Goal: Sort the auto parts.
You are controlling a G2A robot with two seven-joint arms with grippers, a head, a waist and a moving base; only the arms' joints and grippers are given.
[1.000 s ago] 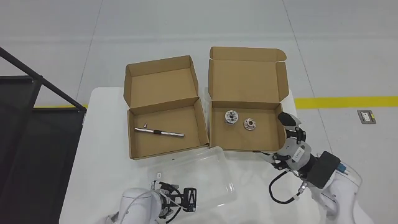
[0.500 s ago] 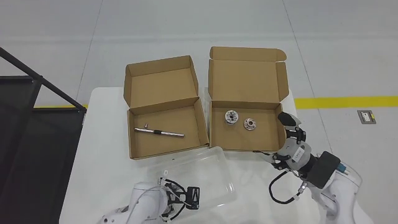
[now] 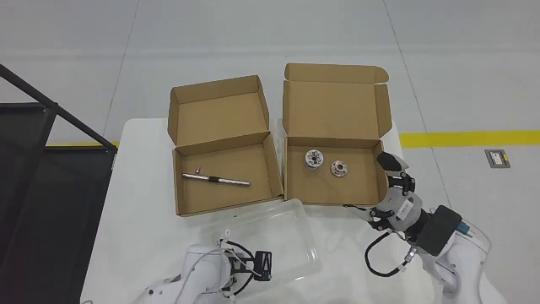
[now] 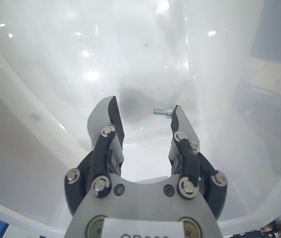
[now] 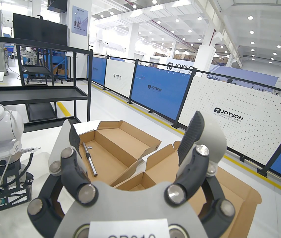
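Note:
My left gripper (image 4: pixel 144 115) is open inside a clear plastic tray (image 4: pixel 56 50), with a small silver bolt (image 4: pixel 162 111) lying on the tray floor against the tip of one finger. From above, that gripper (image 3: pixel 258 266) is at the tray's (image 3: pixel 291 219) near side. The left cardboard box (image 3: pixel 224 148) holds a metal rod (image 3: pixel 218 179) and a small bolt (image 3: pixel 196 170). Two round metal parts (image 3: pixel 314 158) (image 3: pixel 338 168) sit in the right cardboard box (image 3: pixel 333 148). My right gripper (image 3: pixel 392 171) is open and holds nothing, beside that box's right front corner.
Both boxes have their lids standing up at the back. In the right wrist view the open right gripper (image 5: pixel 135 130) looks across both boxes, the rod (image 5: pixel 89 158) and the left arm (image 5: pixel 4 154). A black metal rack (image 3: pixel 34 186) stands left of the table.
My left gripper has shifted a little to the right along the tray's near side. The right arm has stayed still.

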